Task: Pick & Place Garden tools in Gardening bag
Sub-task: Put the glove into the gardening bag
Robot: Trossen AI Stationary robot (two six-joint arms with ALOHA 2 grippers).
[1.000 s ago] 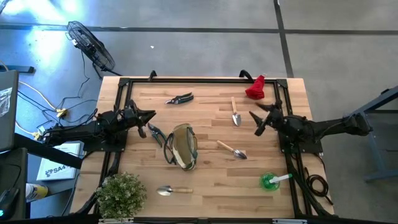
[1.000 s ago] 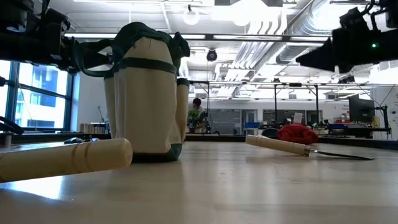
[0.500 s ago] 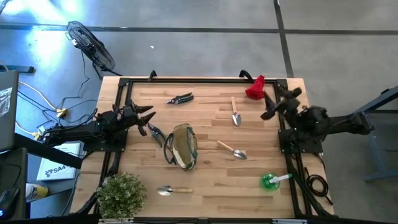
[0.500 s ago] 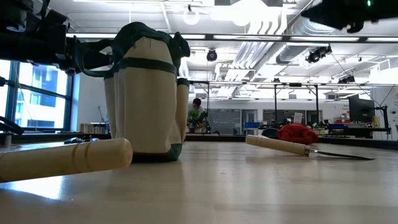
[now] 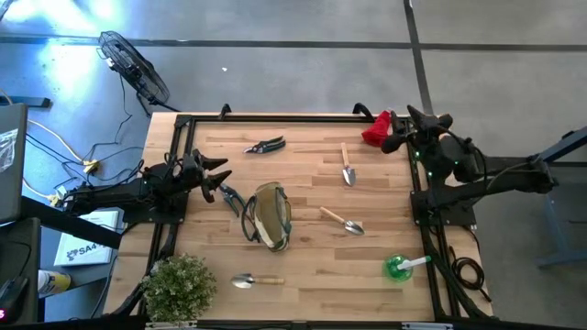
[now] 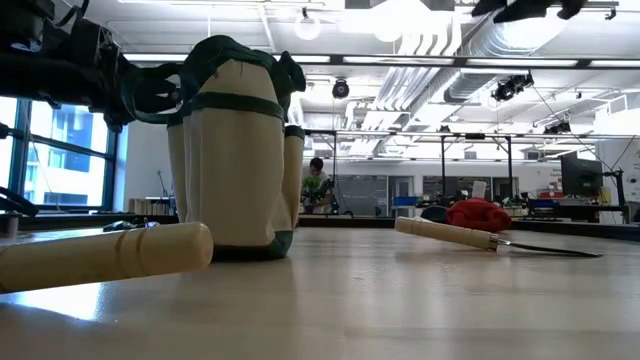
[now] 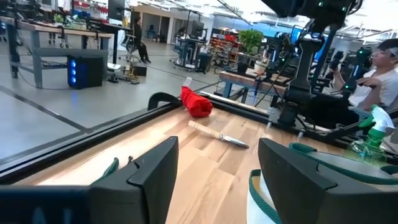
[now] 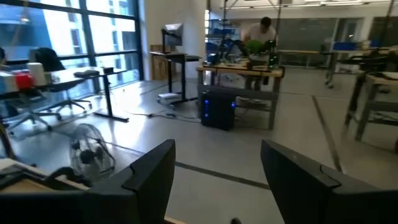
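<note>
Since a second ago the right hand has swung from the middle of the surface's right side to the far right corner, where it now hovers raised beside the red glove-like cloth, its fingers spread apart and holding nothing. The left hand has barely shifted at the left edge, fingers likewise apart and empty, just beside the gardening bag's loop handle. The bag stands upright near the middle of the wooden surface, and none of the tools has moved. Counted on the surface: three wooden-handled trowels, one at the far side near the cloth, one just right of the bag, one at the near edge; two pairs of pruning shears, one at the far left, one just left of the bag; one green-and-white piece at the near right; one bushy plant at the near left corner.
</note>
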